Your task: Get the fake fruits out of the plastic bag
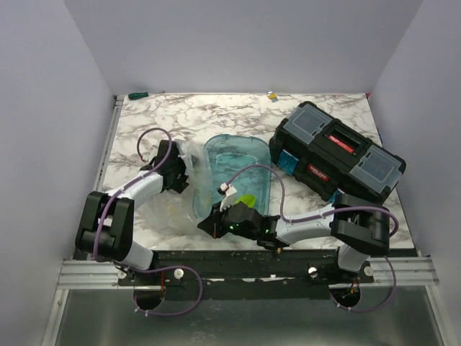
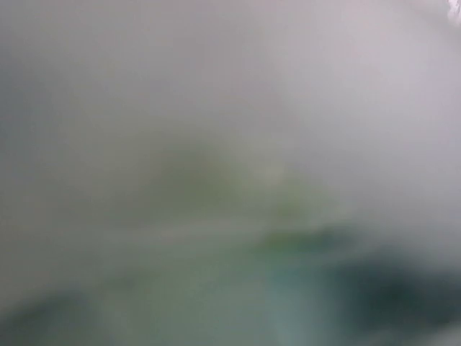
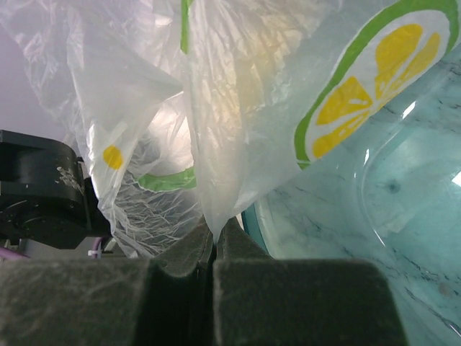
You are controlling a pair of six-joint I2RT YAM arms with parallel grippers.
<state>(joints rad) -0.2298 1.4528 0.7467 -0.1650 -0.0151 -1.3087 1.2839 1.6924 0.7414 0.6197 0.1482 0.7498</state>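
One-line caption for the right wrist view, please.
Right gripper, jaws shut, pinches a fold of the lemon-printed plastic bag beside the teal tray.

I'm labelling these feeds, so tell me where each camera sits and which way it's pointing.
Top external: high behind the robot, looking down on the marble table, left arm, right arm, plastic bag, teal tray and black toolbox.
Left wrist: too blurred to place; only green and teal smears, no fingers discernible.
Right wrist: low beside the tray, facing the bag; its own fingers pinch a fold.
Shared: top and right wrist both show bag and tray.
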